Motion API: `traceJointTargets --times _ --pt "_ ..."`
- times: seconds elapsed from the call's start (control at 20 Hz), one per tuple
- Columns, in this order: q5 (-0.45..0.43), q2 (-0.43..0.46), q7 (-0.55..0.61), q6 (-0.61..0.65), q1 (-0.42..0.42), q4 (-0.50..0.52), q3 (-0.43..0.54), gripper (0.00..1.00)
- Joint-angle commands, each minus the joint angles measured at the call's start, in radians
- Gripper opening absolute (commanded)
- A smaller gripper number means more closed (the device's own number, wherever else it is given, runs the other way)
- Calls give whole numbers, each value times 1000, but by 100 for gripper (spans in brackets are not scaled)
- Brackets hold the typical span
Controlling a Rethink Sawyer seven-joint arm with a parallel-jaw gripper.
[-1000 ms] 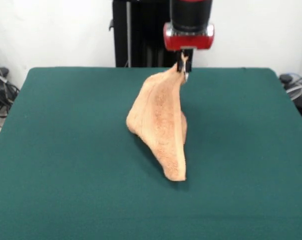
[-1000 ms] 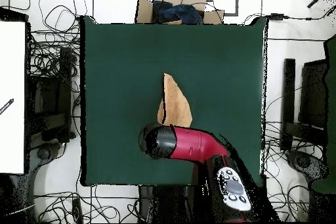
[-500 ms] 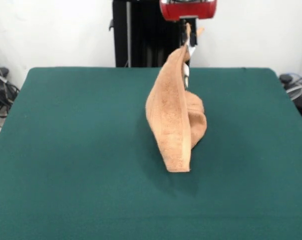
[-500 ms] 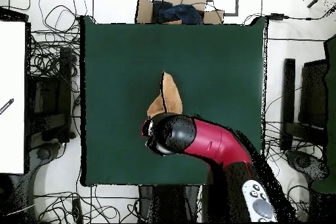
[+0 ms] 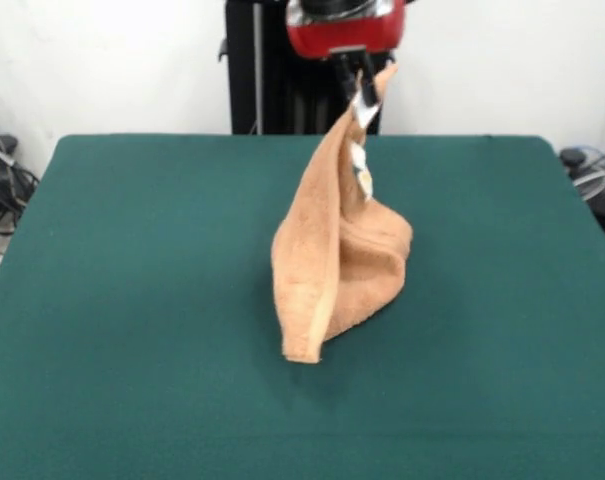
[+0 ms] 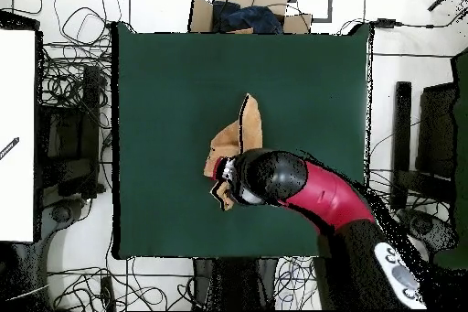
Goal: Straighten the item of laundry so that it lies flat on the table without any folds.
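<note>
Around the worktop point(image 5: 132, 300) you have clutter only off its edges: tangled cables point(image 6: 69, 80) and a white panel point(image 6: 16, 134) to the left in the overhead view, a cardboard box point(image 6: 247, 2) beyond the top edge, dark equipment point(image 6: 430, 144) to the right. Nothing else sits on the green cloth itself, so you see the towel point(image 5: 337, 260) unobstructed from the front. From above, the red arm point(image 6: 320, 194) covers the towel's lower part.

Your claw point(image 5: 362, 85) is pressed together on one corner of the towel, pinching it high above the worktop just under the red wrist. A small white tag point(image 5: 360, 165) shows just below the grip.

From that corner the towel hangs as a tall cone, its long axis running steeply down and slightly leftward in the front view. Its lower folds rest bunched on the worktop near the middle, with one flap trailing toward the front-left.
</note>
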Motion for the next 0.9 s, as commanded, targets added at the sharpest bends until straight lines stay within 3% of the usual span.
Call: traceJointTargets --times 0.05,0.2,0.3,0.5,0.9 --pt "-99 175 -172 -7 -79 -39 107 0" --pt "-283 199 -183 60 -56 -156 11 0" --pt "-355 214 -191 38 -77 -183 0 0" --pt "-410 256 -177 26 -140 -186 41 0" --pt "-456 293 -138 25 -182 -194 88 0"
